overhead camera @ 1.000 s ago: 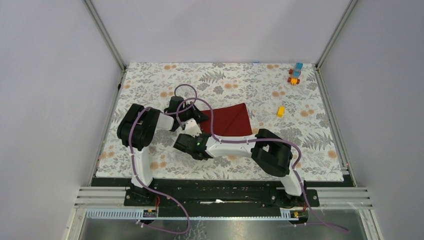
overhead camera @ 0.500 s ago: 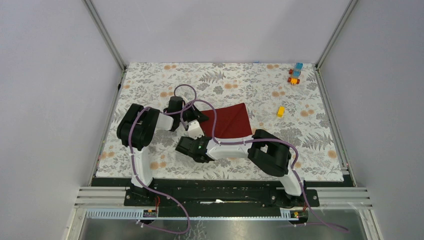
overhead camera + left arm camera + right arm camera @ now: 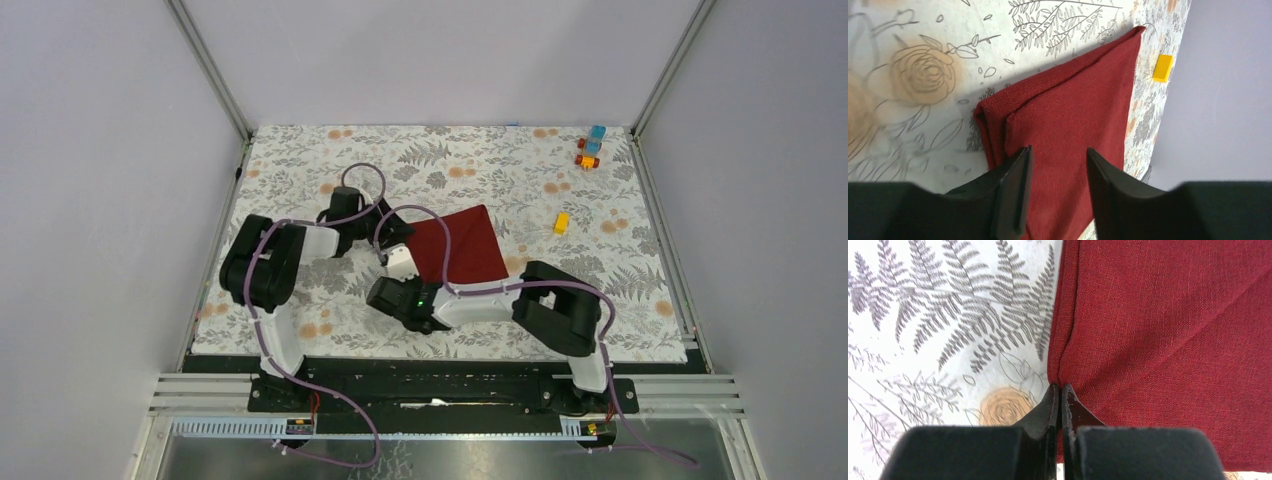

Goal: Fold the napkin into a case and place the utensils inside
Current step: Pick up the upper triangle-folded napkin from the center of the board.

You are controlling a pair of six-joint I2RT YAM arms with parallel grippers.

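Maroon cloth, the napkin [image 3: 460, 245], lies folded flat on the flower-printed table [image 3: 300, 310], directly beneath both grippers. The left gripper [image 3: 1058, 155] hovers over one folded corner with its fingers moderately apart and nothing between them. The layered edge lies just left of them in the wrist view. The right gripper [image 3: 1061, 390] has its fingers pressed together at the napkin's folded edge and appears to pinch it, with cloth spreading ahead and to its right.

The napkin looks soft, light and limp. Lifted by one point it would likely sag and unfold, so the doubled edges and corners seem the best hold, both layers together.

Well ahead of the left gripper, past the napkin's far corner, lies a yellow block [image 3: 1162, 68]. More small blocks [image 3: 590, 150] sit farther off. Neither touches the cloth. No fork or knife is in view. The two grippers crowd closely at the napkin's left side.
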